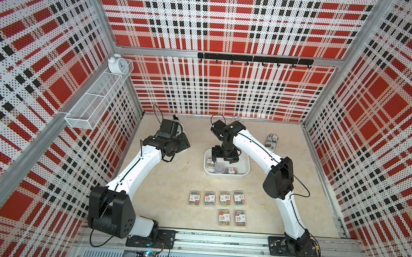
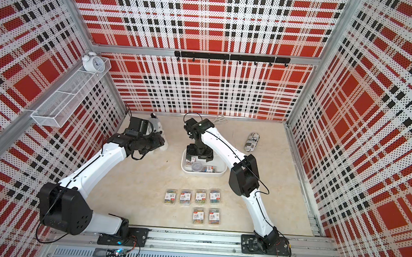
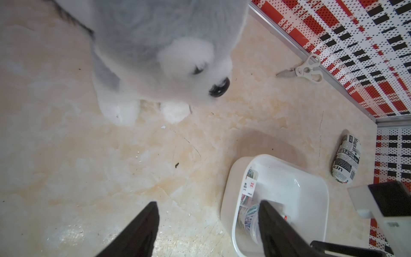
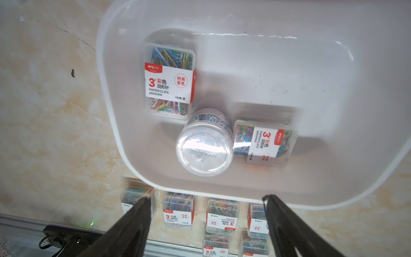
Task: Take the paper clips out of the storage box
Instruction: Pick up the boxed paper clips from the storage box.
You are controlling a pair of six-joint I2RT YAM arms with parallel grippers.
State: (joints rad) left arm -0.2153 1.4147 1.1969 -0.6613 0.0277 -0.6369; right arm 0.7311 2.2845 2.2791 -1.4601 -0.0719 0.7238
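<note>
Right gripper [image 4: 206, 198] is held above the storage box [image 4: 222, 189], jaws spread, nothing pinched. Left gripper [image 3: 208, 203] is likewise spread and empty, held over bare worktop [image 3: 89, 178] between the plush dog [image 3: 155, 44] and the box.

Paper clips are split between two spots:
- In the box: one labelled case [image 4: 170, 81] lies flat on the floor, a second case [image 4: 264, 143] is turned crosswise to it, and a round tub [image 4: 204, 151] is set between them, just beside both.
- On the worktop, between the box and the arm bases, six more cases are seen in both top views. A row of four [image 1: 209, 198] is laid nearer the box. A pair [image 1: 224, 217] is laid nearer the arm bases, lined up with the two cases on the right arm's side.

Printed cylinder [image 3: 345, 162] is lying on its side, near the box but apart from it. Scissors [image 3: 302, 69] are lying at the back wall.
</note>
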